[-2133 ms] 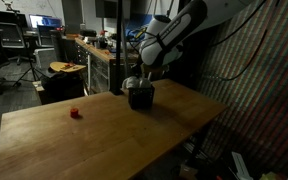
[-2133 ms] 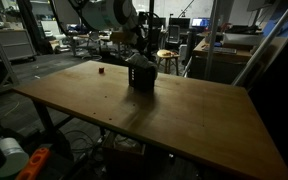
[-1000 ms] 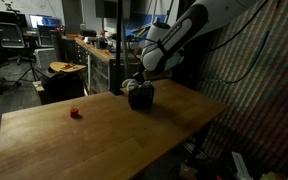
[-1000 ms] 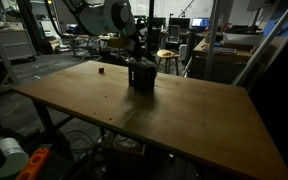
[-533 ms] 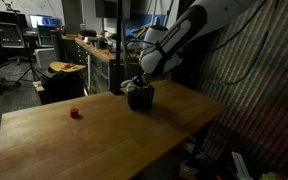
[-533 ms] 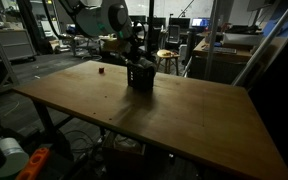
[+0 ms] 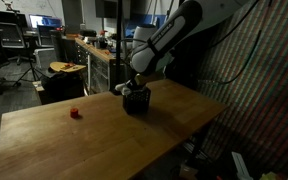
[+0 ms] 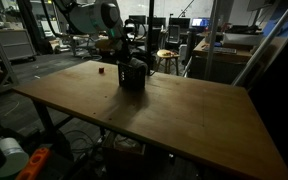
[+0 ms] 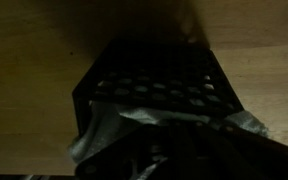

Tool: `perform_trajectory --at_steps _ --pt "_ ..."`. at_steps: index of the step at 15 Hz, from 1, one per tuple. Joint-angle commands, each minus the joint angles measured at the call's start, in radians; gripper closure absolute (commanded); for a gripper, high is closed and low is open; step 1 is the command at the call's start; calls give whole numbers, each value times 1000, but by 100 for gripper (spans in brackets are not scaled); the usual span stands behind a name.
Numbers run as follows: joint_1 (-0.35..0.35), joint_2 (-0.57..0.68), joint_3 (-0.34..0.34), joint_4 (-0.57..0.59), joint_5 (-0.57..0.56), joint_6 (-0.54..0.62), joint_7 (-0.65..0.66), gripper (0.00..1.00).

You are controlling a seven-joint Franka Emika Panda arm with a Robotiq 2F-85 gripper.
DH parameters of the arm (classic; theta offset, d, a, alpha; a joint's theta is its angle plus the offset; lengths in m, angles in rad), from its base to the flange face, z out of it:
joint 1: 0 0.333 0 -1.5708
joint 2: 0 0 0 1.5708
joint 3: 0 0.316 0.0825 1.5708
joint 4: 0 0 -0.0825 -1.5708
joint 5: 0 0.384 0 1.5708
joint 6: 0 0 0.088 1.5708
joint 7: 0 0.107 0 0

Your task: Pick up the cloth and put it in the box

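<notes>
1. Working surface: a wooden table [image 7: 44, 140] with plain, unguarded edges. In both exterior views most of the top is bare wood [image 8: 184, 120], which leaves wide room on the near side.
2. The box [image 7: 135, 102] stands upright on the table, toward the far edge [image 8: 132, 77] and well clear of the near edge.
3. The gripper [image 7: 134, 88] hangs directly over the box opening. The arm comes down to it from above and behind the table.
4. Gripper state: the jaws are drawn together. The wrist view shows the cloth [image 9: 109, 130] bunched at them. The fingers themselves are lost in fabric and shadow.
5. Cloth position: it drapes across the top of the box [image 9: 154, 80], with folds hanging over the rim at both sides of the wrist view. It is not lying on the table.
6. Other things on the table: a small red object [image 7: 75, 113] lies well apart from the box [image 8: 101, 70]. Nothing stands between the two.
7. Off the table: a round stool [image 7: 67, 67] and a workbench [image 7: 89, 50] stand beyond the far edge. A patterned wall panel [image 7: 254, 70] rises close beside the arm.
8. Orientation: the opening of the box faces up. One perforated wall faces the top of the wrist view.
9. The cloth is crumpled, so its long axis cannot be told.
</notes>
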Motion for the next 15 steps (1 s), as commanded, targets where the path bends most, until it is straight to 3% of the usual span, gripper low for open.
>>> perform_trajectory --at_steps 1,8,15 --pt "10 21 30 51 12 -83 -32 98" --pt "-3 48 72 59 47 -126 -76 98" --pt "-18 -4 56 45 58 -119 -80 99"
